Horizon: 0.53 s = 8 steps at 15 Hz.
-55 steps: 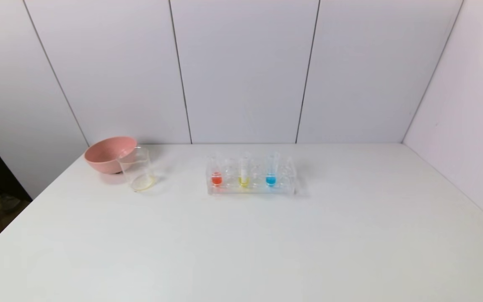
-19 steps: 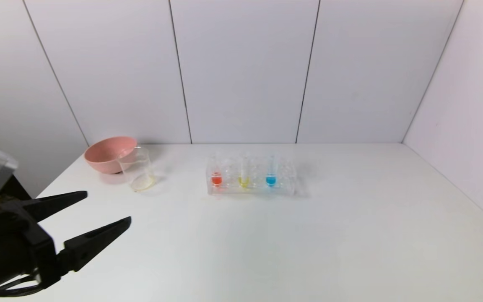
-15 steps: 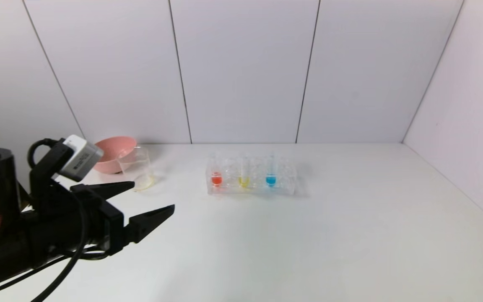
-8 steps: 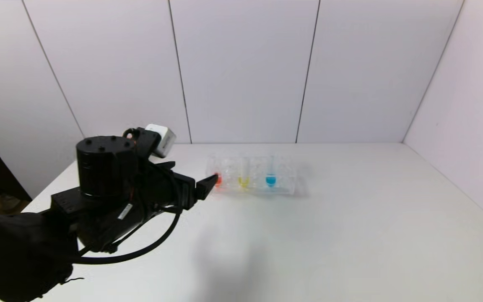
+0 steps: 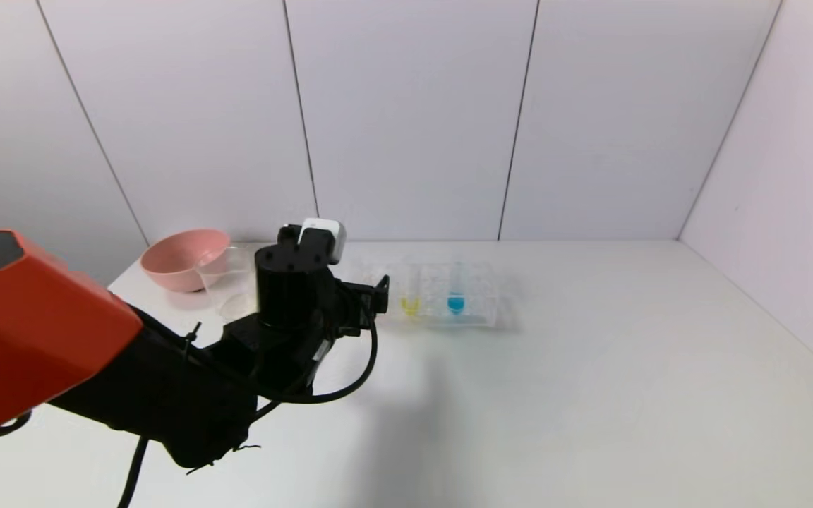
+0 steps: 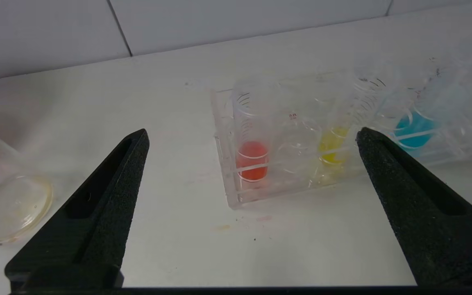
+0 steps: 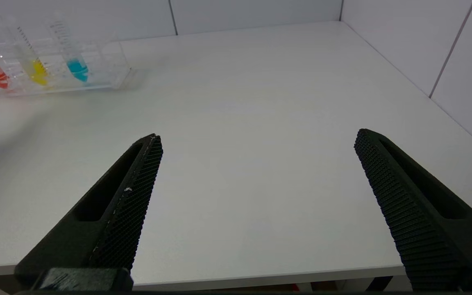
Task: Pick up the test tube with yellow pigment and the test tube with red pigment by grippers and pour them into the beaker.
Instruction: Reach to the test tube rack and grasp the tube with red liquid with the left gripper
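Left gripper [image 6: 252, 139] is lining up on the rack's left end, fingers spread wide.

Left to right on the tabletop [image 5: 590, 395]: the beaker [image 5: 226, 282] is waiting beside the pink bowl [image 5: 177, 257]; the rack [image 6: 342, 135] is keeping the red tube [image 6: 252, 135], yellow tube [image 6: 336, 131] and blue tube [image 6: 414, 123] upright; only graduation marks show, nothing readable. Right gripper [image 7: 256, 139] is idling, spread, well away.

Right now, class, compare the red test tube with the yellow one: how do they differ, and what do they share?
The test tube with red pigment holds red-orange liquid; the test tube with yellow pigment holds yellow. The red one stands at the rack's end nearer the beaker; the yellow sits nearer the blue tube. Both stand in the rack, untouched, framed by the open left gripper.
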Available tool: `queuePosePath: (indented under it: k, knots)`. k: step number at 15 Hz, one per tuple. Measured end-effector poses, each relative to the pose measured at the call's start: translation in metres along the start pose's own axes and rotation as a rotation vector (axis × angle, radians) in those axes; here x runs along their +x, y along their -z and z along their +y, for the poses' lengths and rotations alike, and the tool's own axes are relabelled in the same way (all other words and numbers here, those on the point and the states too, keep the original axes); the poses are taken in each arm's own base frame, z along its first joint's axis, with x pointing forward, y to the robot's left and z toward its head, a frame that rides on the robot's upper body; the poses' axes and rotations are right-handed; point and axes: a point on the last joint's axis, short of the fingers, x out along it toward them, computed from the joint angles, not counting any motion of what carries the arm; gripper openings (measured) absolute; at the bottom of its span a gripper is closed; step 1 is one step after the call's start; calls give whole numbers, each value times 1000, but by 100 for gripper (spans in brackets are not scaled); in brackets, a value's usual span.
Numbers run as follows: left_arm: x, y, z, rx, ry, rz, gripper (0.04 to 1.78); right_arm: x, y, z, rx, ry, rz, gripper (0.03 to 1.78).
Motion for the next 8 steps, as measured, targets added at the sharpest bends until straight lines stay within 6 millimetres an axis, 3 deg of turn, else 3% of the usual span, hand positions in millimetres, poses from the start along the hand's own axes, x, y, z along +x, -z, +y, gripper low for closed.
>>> queuePosePath:
  k: [8]
  knots:
    - [41, 25, -19, -31, -99, -71, 176, 0, 0, 0, 0, 0, 0, 171]
